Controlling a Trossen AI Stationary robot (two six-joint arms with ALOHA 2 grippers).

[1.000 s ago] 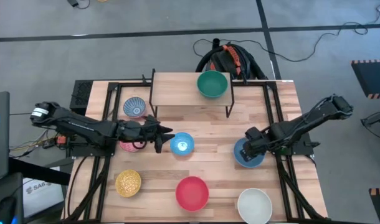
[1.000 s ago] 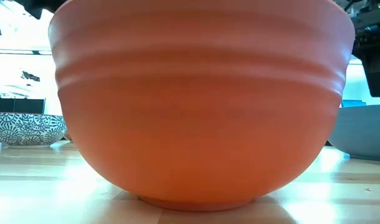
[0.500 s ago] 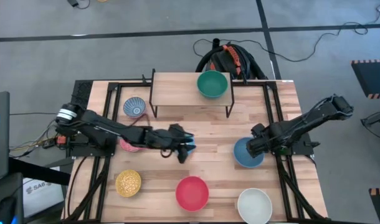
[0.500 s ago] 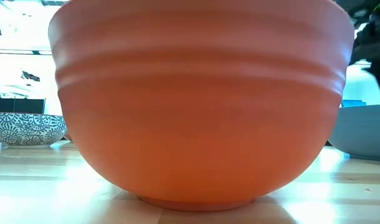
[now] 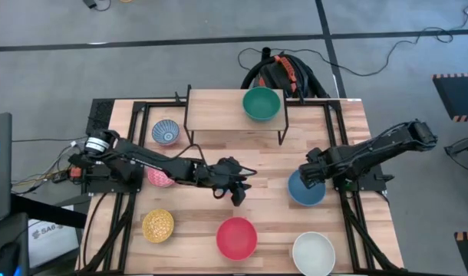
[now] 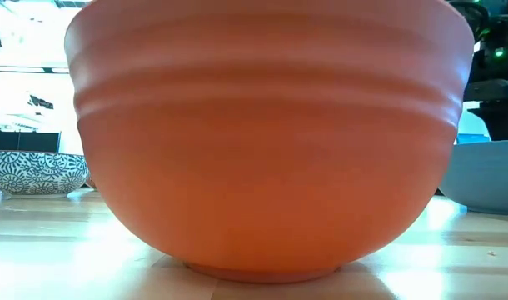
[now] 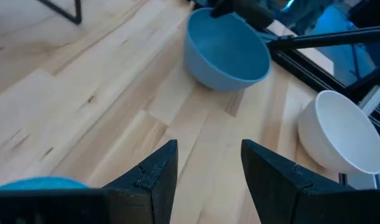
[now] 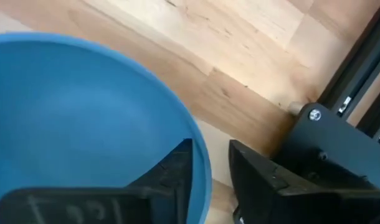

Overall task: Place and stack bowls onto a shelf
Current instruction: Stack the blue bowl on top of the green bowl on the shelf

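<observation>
My left gripper (image 5: pixel 239 189) is open over the table's middle, with bare wood between its fingers (image 7: pixel 209 168). The light blue bowl (image 7: pixel 40 183) shows only as a rim under the wrist. My right gripper (image 5: pixel 309 175) is open at the far-right rim of the dark blue bowl (image 5: pixel 305 189), one finger inside and one outside (image 8: pixel 209 168). The green bowl (image 5: pixel 262 103) stands on the shelf (image 5: pixel 219 107). On the table stand the blue-and-white patterned (image 5: pixel 166 132), pink patterned (image 5: pixel 157 179), yellow (image 5: pixel 158 225), red (image 5: pixel 236 237) and white (image 5: pixel 313 252) bowls. My right gripper comes slanting down over the dark blue bowl's rim (image 8: pixel 201 163), with one finger (image 8: pixel 174 168) inside the bowl and the other (image 8: pixel 258 177) outside. Wood shows between the rim and the outer finger. I cannot tell whether the inner finger touches the wall. The bowl stands on the table.
Black metal frame rails run along the table's left and right sides (image 5: pixel 345 153), close behind my right gripper (image 8: pixel 339 143). The red bowl (image 6: pixel 271 142) fills the low view. Bare wood lies between the light blue and dark blue bowls (image 7: pixel 177 93).
My left arm has stretched out toward the table's right and a little toward its near edge. It has passed over the light blue bowl, which its wrist now covers in the high view.
</observation>
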